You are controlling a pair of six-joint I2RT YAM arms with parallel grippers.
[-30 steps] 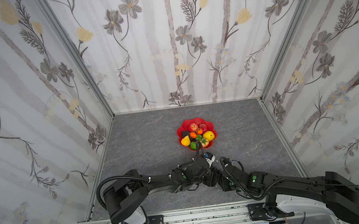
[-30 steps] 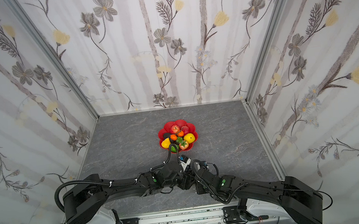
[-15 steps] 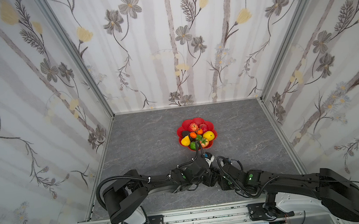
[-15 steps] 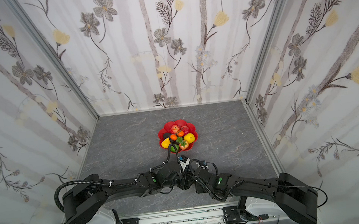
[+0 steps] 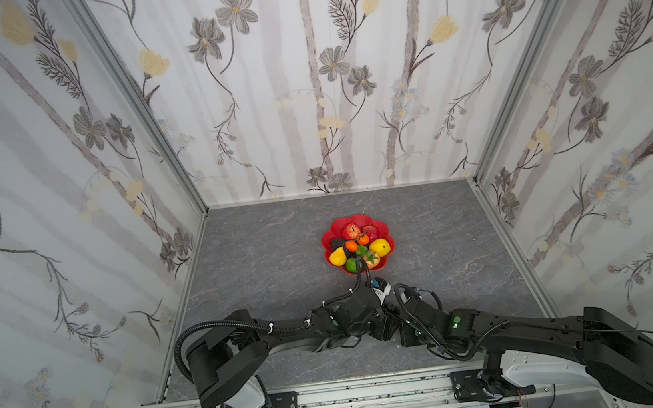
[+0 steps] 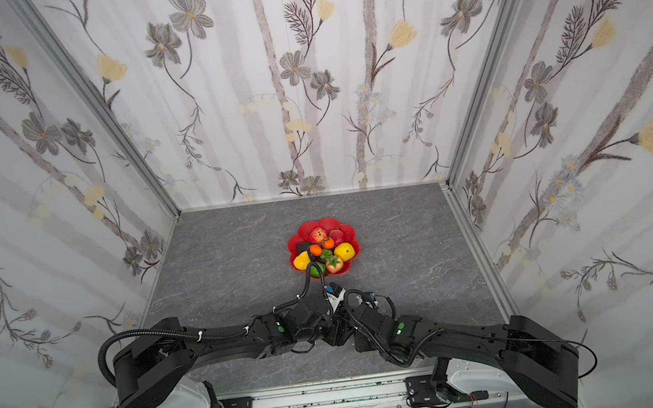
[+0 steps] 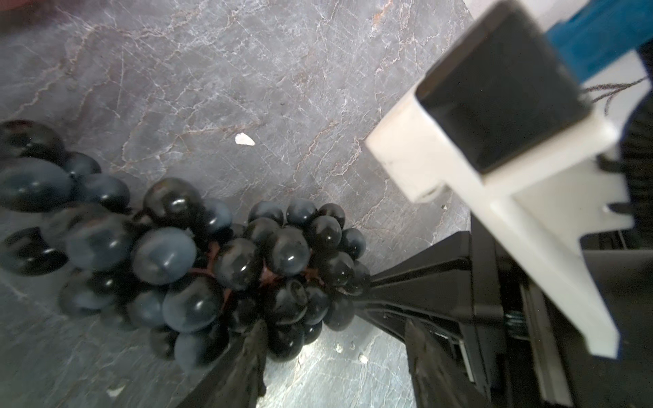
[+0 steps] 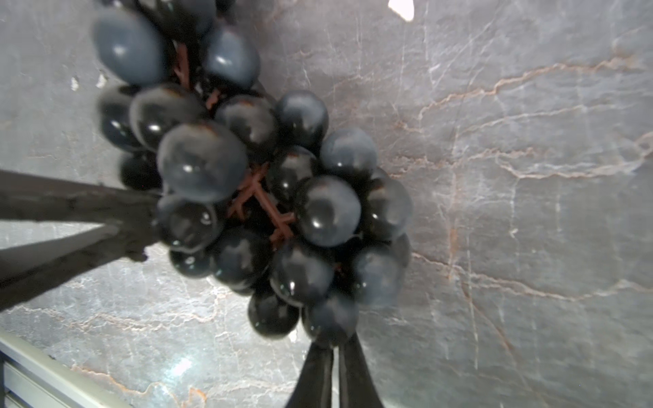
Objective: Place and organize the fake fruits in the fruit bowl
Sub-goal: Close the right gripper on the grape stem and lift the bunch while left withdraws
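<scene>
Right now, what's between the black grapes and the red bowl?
Between grapes and bowl, grey tabletop and the left arm's wrist camera, in a top view; a black cable arches over it.

The fruit bowl [image 5: 381, 226] [image 6: 303, 229], a glossy red dish with a scalloped petal rim, is sitting upright and holding a crowded heap of fake fruits [image 5: 359, 247]. A red apple [image 5: 352, 231] and another red piece [image 5: 370, 232] are lying at its far side. A dark piece [image 5: 336, 243] and a small orange [image 5: 351, 246] are lying toward its middle, a lemon [image 5: 379, 247] and a yellow pear [image 5: 338, 257] at opposite sides, and a green lime [image 5: 350, 265] beside a leafy-topped tomato or persimmon at its near rim. The black grape bunch [image 7: 247, 268] [image 8: 265, 197] is held between the grippers outside the fruit bowl, apart from its near rim, its glossy grapes clustering around a reddish-brown stem.
</scene>
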